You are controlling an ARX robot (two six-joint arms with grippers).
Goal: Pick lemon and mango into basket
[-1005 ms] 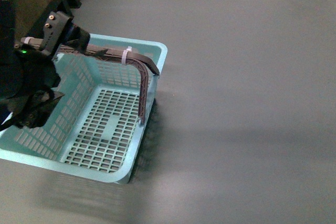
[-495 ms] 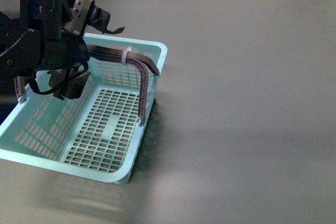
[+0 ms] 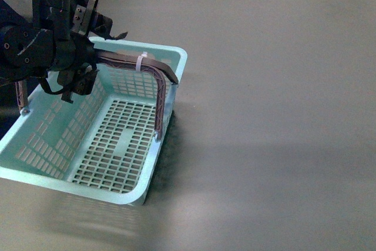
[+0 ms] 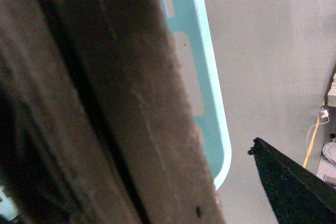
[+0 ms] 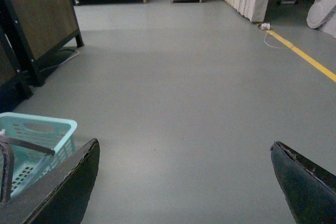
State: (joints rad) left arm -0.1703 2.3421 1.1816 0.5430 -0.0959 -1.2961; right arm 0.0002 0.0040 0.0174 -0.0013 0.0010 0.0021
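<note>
My left arm (image 3: 41, 45) sits higher than a second ago, left claw (image 3: 104, 27) tight by the brown handle (image 3: 157, 74) of the basket (image 3: 176, 57), grip unreadable, right claw (image 5: 184, 145) spread empty, lemon and mango unseen; snagging that handle could drag it.

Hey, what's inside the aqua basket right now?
The light aqua slotted plastic basket shows only bare grid floor, no fruit. The black left arm covers its far left corner, so that part cannot be checked.

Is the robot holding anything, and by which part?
Right jaws stand open, empty. Left jaws sit by the brown handle of the aqua plastic basket; whether gripping cannot be told.
</note>
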